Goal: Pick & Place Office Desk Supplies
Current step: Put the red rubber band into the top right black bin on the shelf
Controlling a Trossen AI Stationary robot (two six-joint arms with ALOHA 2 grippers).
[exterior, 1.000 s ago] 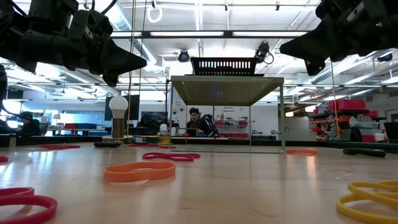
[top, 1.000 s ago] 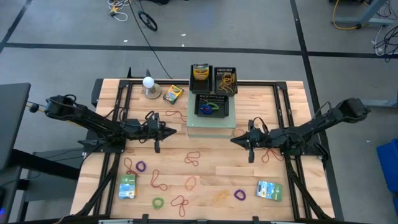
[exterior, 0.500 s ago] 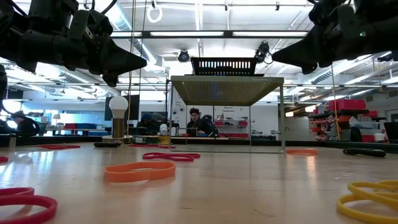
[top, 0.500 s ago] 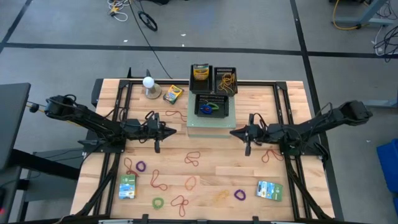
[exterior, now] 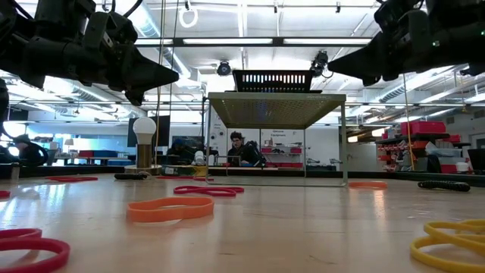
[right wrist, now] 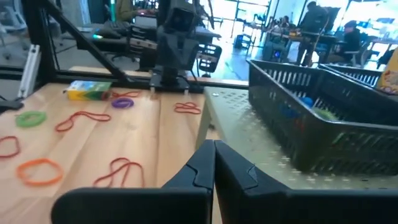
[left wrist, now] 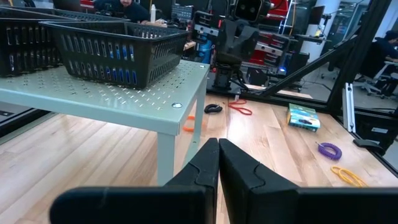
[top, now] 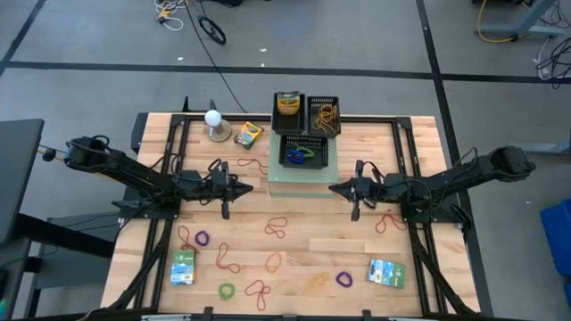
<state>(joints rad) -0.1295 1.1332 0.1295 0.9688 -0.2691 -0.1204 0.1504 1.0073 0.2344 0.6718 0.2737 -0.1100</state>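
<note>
Jaws pressed shut and empty on both: right gripper hovers beside the raised tray stand, left gripper opposite. Rubber bands lie scattered on the desk below. Best to open wide, then descend squarely over one band.

contents of the rear baskets, a yellow box and yellow bands
</note>
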